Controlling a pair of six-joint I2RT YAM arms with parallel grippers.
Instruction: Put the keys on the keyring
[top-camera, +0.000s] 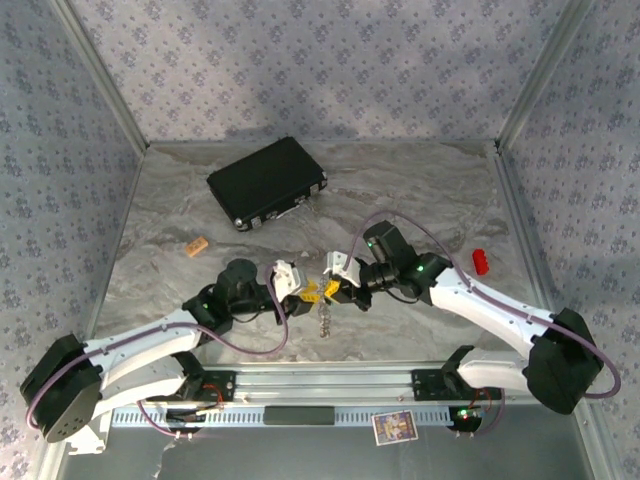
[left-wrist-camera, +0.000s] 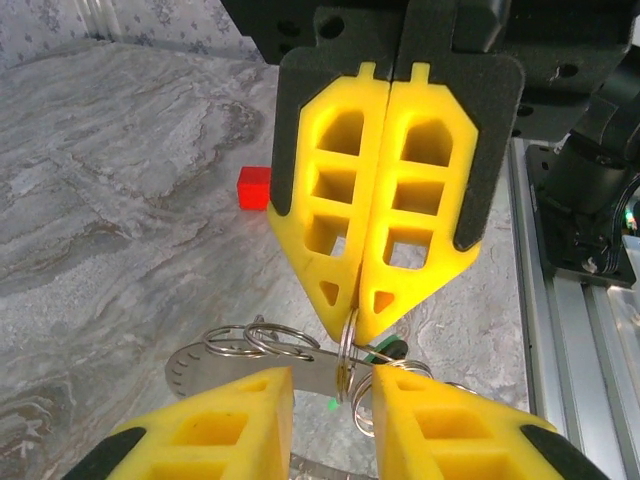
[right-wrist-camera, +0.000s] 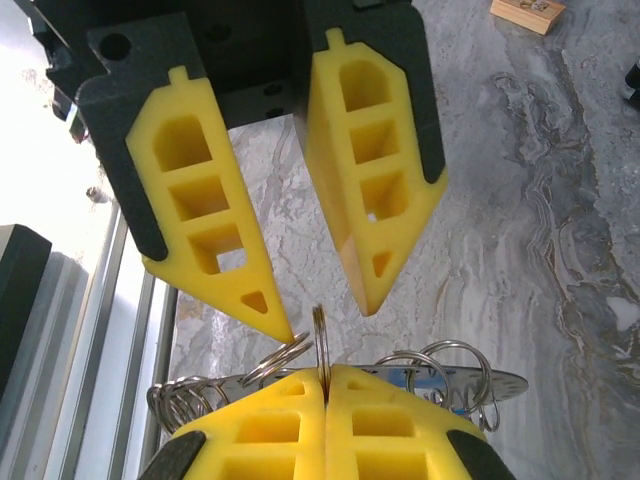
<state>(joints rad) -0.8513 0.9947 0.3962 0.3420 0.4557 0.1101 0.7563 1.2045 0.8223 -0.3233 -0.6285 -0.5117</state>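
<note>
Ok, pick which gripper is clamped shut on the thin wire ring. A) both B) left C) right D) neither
C: the right gripper has its fingers pressed together on the wire ring, while the left gripper stands open.

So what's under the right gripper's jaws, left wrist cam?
The grey keyring, wire loops along it; the right gripper, jaws shut, pinches one loop. A green tag peeks out behind. The left gripper covers the keyring's near edge, hiding whatever hangs there.
</note>
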